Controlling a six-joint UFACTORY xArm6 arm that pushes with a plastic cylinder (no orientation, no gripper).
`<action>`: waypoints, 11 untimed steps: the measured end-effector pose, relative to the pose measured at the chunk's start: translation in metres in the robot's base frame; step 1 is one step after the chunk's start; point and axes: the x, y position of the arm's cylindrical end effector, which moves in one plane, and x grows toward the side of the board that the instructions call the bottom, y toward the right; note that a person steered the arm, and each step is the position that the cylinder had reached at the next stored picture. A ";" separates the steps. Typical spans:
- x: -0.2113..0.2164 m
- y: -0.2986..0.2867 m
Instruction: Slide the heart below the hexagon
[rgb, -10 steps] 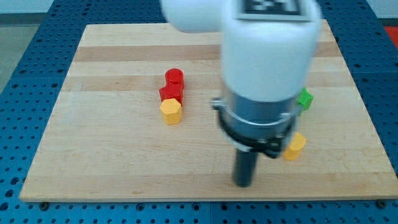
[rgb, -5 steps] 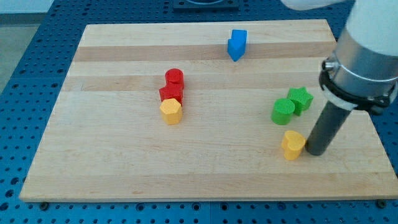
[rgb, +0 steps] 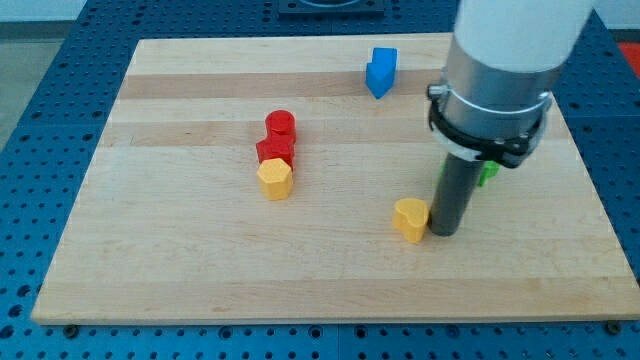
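The yellow heart lies on the wooden board, right of the middle and toward the view's bottom. The yellow hexagon lies left of the middle, well to the heart's left and slightly higher in the view. My tip touches the heart's right side. The rod rises from there to the white arm at the view's upper right.
A red cylinder and another red block stand in a column directly above the yellow hexagon. A blue block lies near the board's top edge. Green blocks are mostly hidden behind the rod.
My tip swung round to the heart's right side and pushed it leftward across the board. The rod now hides most of the green blocks. The other blocks have not moved.
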 end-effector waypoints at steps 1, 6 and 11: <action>0.000 -0.024; 0.018 -0.132; 0.002 -0.154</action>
